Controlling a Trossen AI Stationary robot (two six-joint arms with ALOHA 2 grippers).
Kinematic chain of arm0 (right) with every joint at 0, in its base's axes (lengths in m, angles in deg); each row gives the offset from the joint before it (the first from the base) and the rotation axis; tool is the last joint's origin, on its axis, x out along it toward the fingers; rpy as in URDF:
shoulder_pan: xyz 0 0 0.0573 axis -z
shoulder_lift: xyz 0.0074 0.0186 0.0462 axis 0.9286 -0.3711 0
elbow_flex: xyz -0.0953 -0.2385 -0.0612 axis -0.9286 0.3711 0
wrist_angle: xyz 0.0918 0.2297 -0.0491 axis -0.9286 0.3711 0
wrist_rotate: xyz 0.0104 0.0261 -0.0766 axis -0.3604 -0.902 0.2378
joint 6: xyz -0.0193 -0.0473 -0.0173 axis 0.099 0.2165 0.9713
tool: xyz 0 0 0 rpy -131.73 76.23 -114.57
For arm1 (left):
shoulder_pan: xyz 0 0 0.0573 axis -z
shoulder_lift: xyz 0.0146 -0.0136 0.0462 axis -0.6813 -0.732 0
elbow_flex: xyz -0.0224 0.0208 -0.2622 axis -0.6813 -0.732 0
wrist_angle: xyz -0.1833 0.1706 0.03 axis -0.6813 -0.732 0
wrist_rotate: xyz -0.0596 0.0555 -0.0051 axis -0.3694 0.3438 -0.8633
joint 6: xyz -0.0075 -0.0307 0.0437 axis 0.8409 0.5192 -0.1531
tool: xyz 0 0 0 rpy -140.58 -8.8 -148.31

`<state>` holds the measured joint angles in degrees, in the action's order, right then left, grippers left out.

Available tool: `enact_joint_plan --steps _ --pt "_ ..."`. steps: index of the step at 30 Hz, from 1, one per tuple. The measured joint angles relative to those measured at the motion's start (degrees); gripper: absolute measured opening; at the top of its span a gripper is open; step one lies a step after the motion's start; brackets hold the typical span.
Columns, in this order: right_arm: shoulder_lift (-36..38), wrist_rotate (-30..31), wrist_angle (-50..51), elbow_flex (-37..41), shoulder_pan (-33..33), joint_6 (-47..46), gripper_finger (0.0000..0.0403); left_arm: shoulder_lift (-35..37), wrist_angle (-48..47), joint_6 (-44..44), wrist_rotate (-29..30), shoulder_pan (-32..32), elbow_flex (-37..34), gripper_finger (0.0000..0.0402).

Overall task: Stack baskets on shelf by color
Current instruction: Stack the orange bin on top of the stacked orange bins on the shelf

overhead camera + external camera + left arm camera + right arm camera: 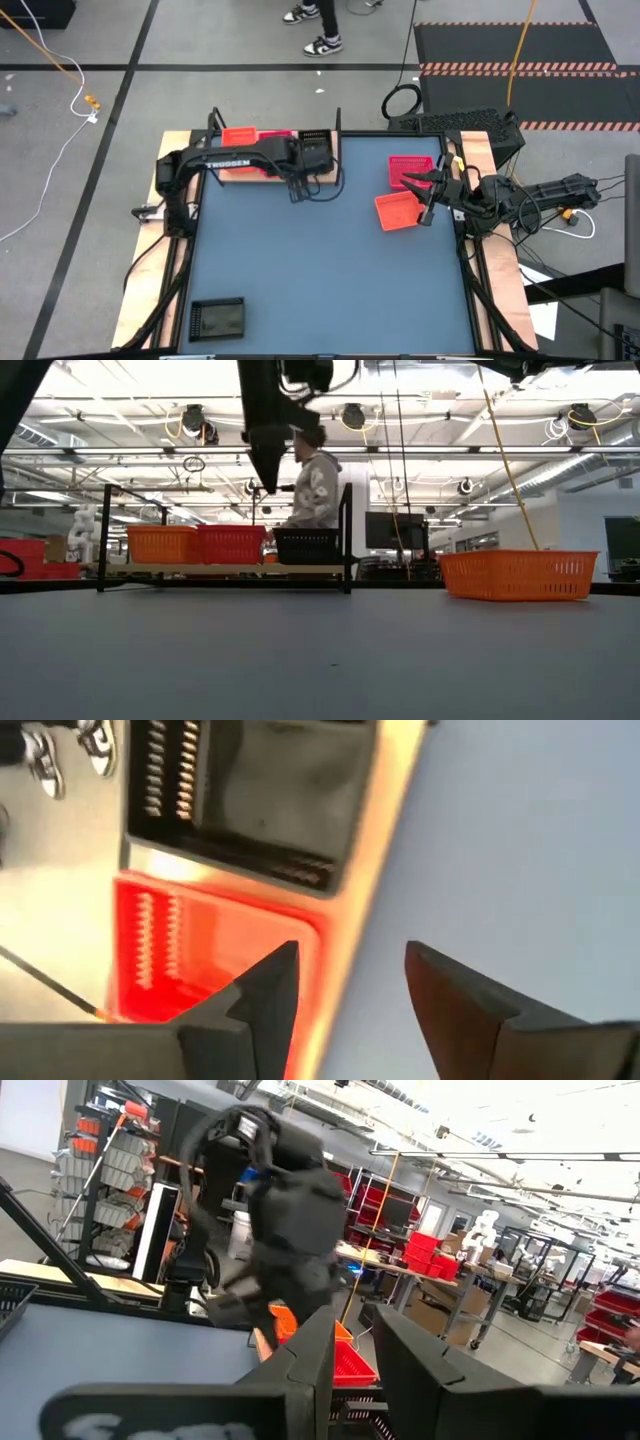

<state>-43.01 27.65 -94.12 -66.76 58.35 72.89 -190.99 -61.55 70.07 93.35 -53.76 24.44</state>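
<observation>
- Three baskets are seen on the shelf [330, 178]: an orange basket on the shelf [238, 137], a pink basket on the shelf [275, 137] and a black basket on the shelf [316, 147], side by side.
- From the low view, no second layer can be seen on any of them, so the stacking seems only begun.
- Three more baskets are left on the table, away from the shelf: a pink basket [409, 170] and an orange basket [396, 211] off to one side, and a black basket [217, 318] far from the shelf, near the table's front edge.
- The left gripper [350, 982] is held over the shelf's front edge, just beside the black basket on the shelf.
- Its jaws are spread apart and nothing is held between them. The black basket on the shelf lies past the fingertips, not between them.
- The right gripper [429, 204] is parked between the pink basket and the orange basket, far from the shelf.
- Its jaws are set narrow, with a small gap, and nothing is held.
</observation>
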Motion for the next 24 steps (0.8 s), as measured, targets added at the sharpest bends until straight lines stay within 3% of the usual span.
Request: enact_joint_plan --steps 10,13,17,19,24 --pt "0.0 0.0 -0.2 0.0 0.0 -1.1 0.0066 9.6 4.7 21.3 -0.3 17.8 -18.3 0.0158" --pt "0.0 0.0 -0.9 0.0 0.0 -0.8 0.0066 12.6 0.7 27.5 -7.2 24.9 -21.6 0.0151" --pt "0.0 0.0 -3.2 0.0 0.0 1.5 0.0066 14.9 -3.6 36.3 -24.9 33.7 -23.5 0.0148" --pt "-0.1 0.0 -4.8 0.0 0.0 2.7 0.0066 15.7 -3.9 45.0 -27.4 37.6 -24.0 0.0148" --pt "-0.7 0.0 -9.1 0.0 0.0 4.8 0.0066 16.1 -2.5 71.1 -26.8 43.4 -25.9 0.0147"
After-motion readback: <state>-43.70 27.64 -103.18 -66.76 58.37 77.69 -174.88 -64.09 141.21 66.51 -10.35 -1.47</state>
